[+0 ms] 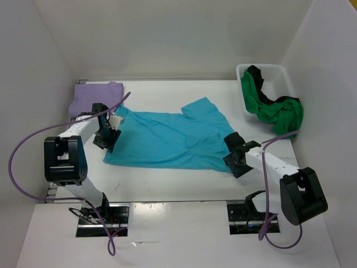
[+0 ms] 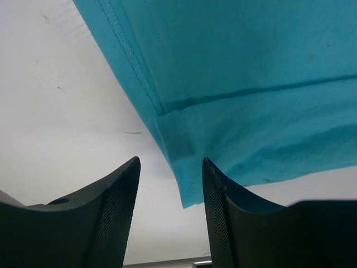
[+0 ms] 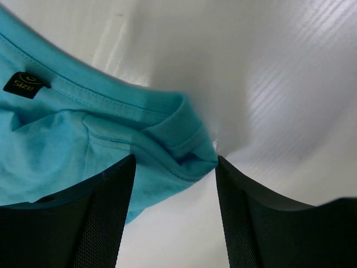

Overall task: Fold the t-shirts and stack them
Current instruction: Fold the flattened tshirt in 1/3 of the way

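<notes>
A turquoise t-shirt (image 1: 167,139) lies spread flat across the middle of the table. My left gripper (image 1: 106,139) hovers at its left bottom corner. In the left wrist view that gripper (image 2: 170,190) is open, and the hem corner of the turquoise t-shirt (image 2: 184,184) lies between the fingers, ungripped. My right gripper (image 1: 237,159) is at the shirt's right edge; the right wrist view shows it (image 3: 174,190) open over the ribbed collar (image 3: 178,137). A folded lavender t-shirt (image 1: 97,96) rests at the back left. The green t-shirt (image 1: 279,111) and the black one (image 1: 255,75) hang out of the bin.
The white plastic bin (image 1: 262,66) stands at the back right against the wall. White walls enclose the table on three sides. A black size tag (image 3: 25,85) shows inside the turquoise collar. Purple cables loop beside both arms.
</notes>
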